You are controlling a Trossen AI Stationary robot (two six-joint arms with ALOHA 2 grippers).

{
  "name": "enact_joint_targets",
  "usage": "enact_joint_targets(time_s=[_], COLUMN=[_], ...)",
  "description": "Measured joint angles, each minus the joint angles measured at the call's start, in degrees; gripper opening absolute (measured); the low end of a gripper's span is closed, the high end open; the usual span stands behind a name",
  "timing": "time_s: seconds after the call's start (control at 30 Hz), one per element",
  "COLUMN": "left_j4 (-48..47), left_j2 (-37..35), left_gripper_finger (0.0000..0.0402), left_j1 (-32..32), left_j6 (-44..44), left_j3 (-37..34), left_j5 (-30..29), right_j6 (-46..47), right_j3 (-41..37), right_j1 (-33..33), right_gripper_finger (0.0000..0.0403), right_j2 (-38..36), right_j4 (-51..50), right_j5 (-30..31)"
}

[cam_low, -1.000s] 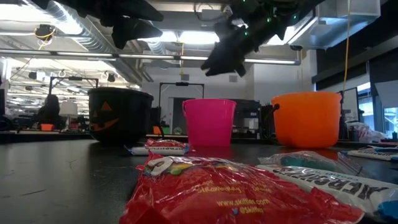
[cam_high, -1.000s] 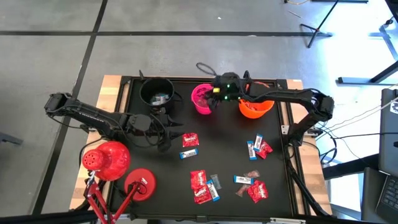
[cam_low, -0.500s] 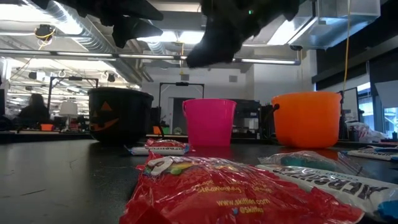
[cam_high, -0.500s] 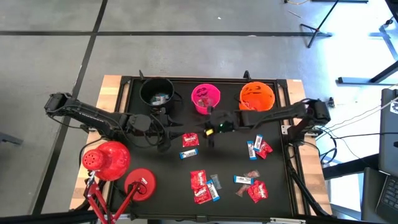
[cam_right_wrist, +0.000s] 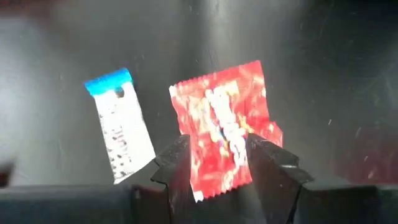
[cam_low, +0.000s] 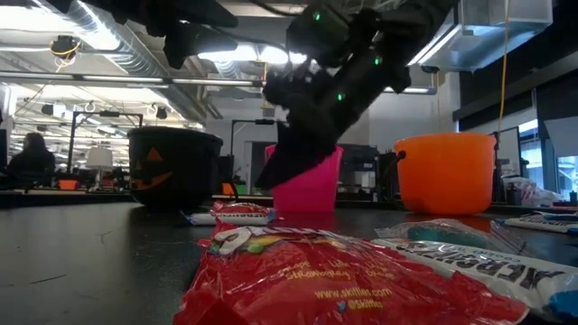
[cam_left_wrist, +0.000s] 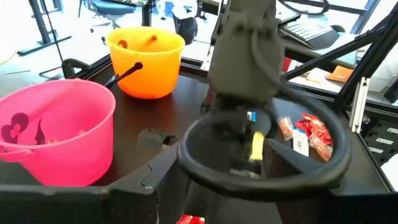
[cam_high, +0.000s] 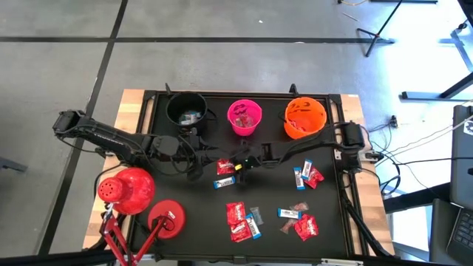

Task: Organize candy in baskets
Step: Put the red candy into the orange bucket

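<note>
The bench [cam_high: 185, 214] top is matt black — faintly scuffed — with bare wood along its edges. The red candy wrapper [cam_right_wrist: 225, 134] is glossy, crinkled foil. The pink bucket [cam_left_wrist: 59, 134] and orange bucket [cam_left_wrist: 146, 62] are smooth, shiny plastic — the black cauldron [cam_low: 173, 167] duller.

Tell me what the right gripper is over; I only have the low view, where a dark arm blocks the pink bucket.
Observer: The right gripper hangs over a red candy, its fingers open on either side of the wrapper.
Operator: Anything next to that candy?
Observer: A blue-and-white candy lies beside it, apart from it.
Operator: Where is the left gripper?
Observer: In the high view the left gripper is between the black bucket and that pair of candies, open and empty.
</note>
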State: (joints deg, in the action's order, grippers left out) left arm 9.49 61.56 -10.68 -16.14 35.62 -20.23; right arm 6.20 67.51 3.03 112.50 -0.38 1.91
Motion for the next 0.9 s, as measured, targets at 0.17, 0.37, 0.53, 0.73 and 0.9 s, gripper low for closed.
enact_joint_targets(time_s=[0.17,0.37,0.53,0.73,0.9], left_j4=[-0.2,-0.4,-0.5,-0.9,-1.3], left_j2=[0.0,0.0,0.0,0.0,0.0], left_gripper_finger=[0.0195,0.0195,0.0195,0.0195,0.0195], left_j1=[0.0,0.0,0.0,0.0,0.0], left_j6=[0.1,0.1,-0.1,-0.4,-1.4], left_j3=[0.0,0.0,0.0,0.0,0.0], left_j5=[0.0,0.0,0.0,0.0,0.0], right_j6=[1.0,1.6,1.6,1.5,2.5], right_j3=[0.1,0.1,0.1,0.1,0.1], right_j1=[0.0,0.0,0.0,0.0,0.0], right_gripper_finger=[0.0152,0.0152,0.0134,0.0047,0.001], right_j2=[2.8,4.7,4.7,4.7,4.4], right_j4=[1.0,0.6,0.4,-0.4,-0.7], right_j5=[0.0,0.5,-0.1,-1.5,-0.9])
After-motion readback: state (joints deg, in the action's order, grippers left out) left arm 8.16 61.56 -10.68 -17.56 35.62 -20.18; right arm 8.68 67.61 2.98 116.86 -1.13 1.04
